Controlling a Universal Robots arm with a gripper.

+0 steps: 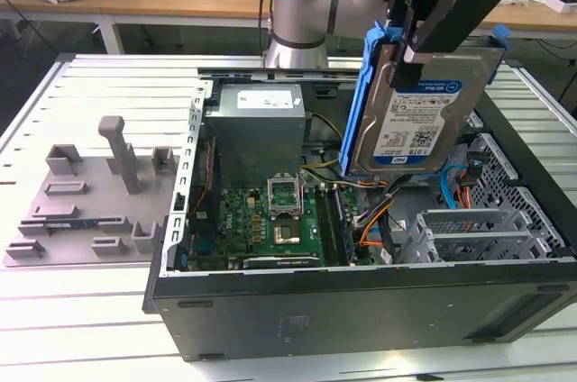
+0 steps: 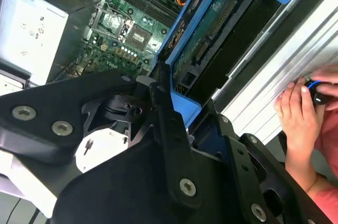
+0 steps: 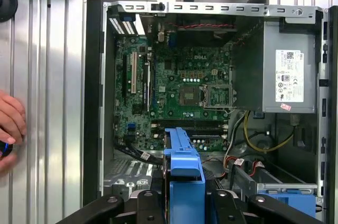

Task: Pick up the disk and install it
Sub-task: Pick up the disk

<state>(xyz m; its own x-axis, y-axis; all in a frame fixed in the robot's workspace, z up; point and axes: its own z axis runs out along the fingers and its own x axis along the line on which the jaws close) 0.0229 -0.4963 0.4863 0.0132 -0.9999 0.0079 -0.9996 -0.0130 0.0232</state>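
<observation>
The disk (image 1: 415, 116) is a silver drive with a white-and-blue label in a blue carrier bracket. It hangs tilted on edge above the back right part of the open computer case (image 1: 361, 310), clear of it. My gripper (image 1: 413, 47) is shut on the disk's upper edge, its black fingers (image 1: 444, 11) clamped on either side. In the second wrist view the disk's green circuit-board face (image 2: 211, 28) and blue rail run away from the black fingers (image 2: 165, 115). In the first wrist view the blue carrier edge (image 3: 183, 174) stands between the fingers, above the case interior.
Inside the case lie the green motherboard (image 1: 270, 215), a grey power-supply box (image 1: 257, 125), cables, and a metal drive cage (image 1: 469, 233) at the exterior view's right. A grey fixture plate (image 1: 81, 193) lies left of the case. A person's hand (image 2: 298, 113) rests on the slatted table beside the case.
</observation>
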